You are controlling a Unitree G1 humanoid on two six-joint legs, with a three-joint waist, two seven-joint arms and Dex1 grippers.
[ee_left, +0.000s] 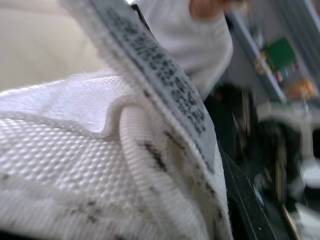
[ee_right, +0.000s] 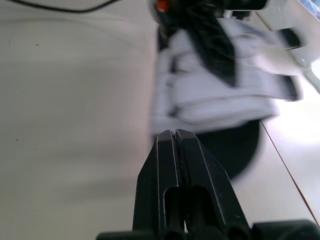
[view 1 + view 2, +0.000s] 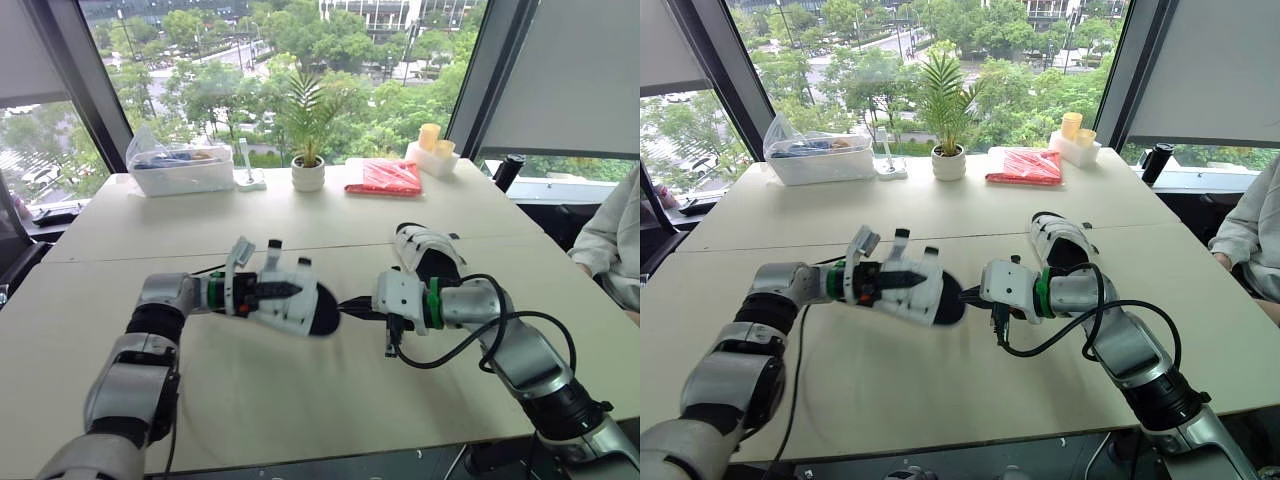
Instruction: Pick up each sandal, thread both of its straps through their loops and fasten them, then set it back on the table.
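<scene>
Now the left gripper [image 3: 272, 291] clamps the white sandal [image 3: 296, 313] over the table [image 3: 300, 400], forearm turned inward; the print on its strap label [image 1: 165, 85] is unreadable. The right gripper [image 2: 175, 135], closed and empty, points at its sole.

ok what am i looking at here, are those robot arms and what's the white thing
These are the two arms of a humanoid robot. The two wide pictures come from cameras in its head, looking down over a table. The two close-ups come from a camera on each wrist. The left gripper is shut on a white sandal, held above the table; its wrist camera sits right against the straps. The right gripper is shut on nothing, its tips just beside that sandal. A second sandal lies on the table behind the right arm. At the far edge stand a potted plant, a plastic box and a red packet.
</scene>
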